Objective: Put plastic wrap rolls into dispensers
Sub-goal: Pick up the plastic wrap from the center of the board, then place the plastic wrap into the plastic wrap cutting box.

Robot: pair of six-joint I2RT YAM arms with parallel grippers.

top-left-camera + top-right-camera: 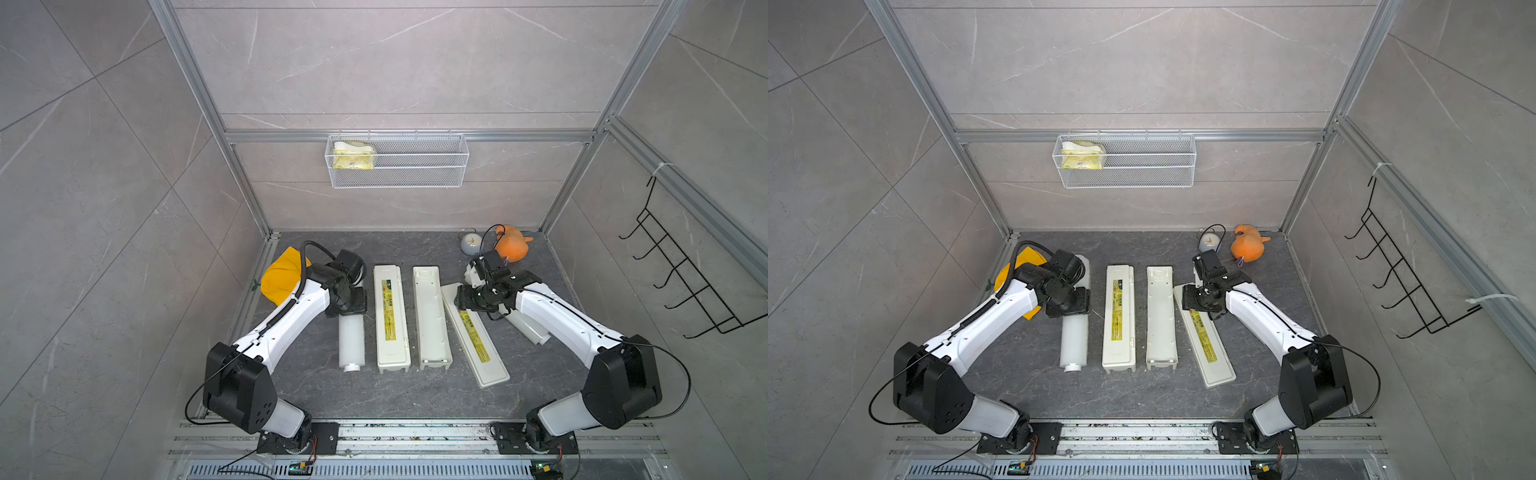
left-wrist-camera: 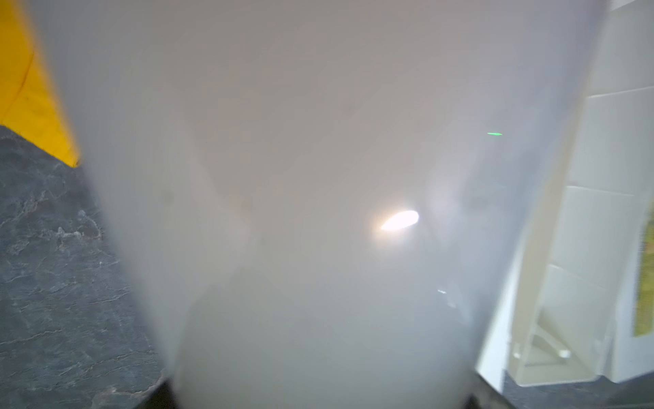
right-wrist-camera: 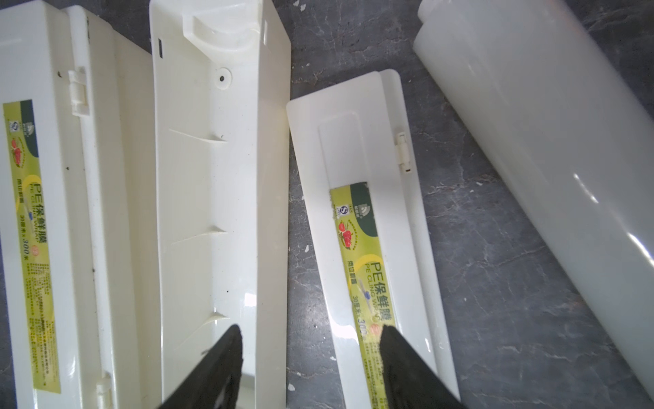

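Left gripper (image 1: 350, 305) is closed around the plastic wrap roll (image 1: 351, 345) held up beside the closed dispenser (image 1: 390, 320). Right gripper (image 3: 311, 357) hangs wide, empty, above the open dispenser (image 3: 212, 177) and its lid (image 3: 354, 141), labelled "PE CLING WRAP".

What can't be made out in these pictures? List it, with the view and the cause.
- Left claw: open or shut unclear. The left arm covers it in both top views, and the blurred left roll fills the left wrist view.
- Right roll: mostly hidden under the right arm in both top views.
- Clock: dial too small to read in both top views.
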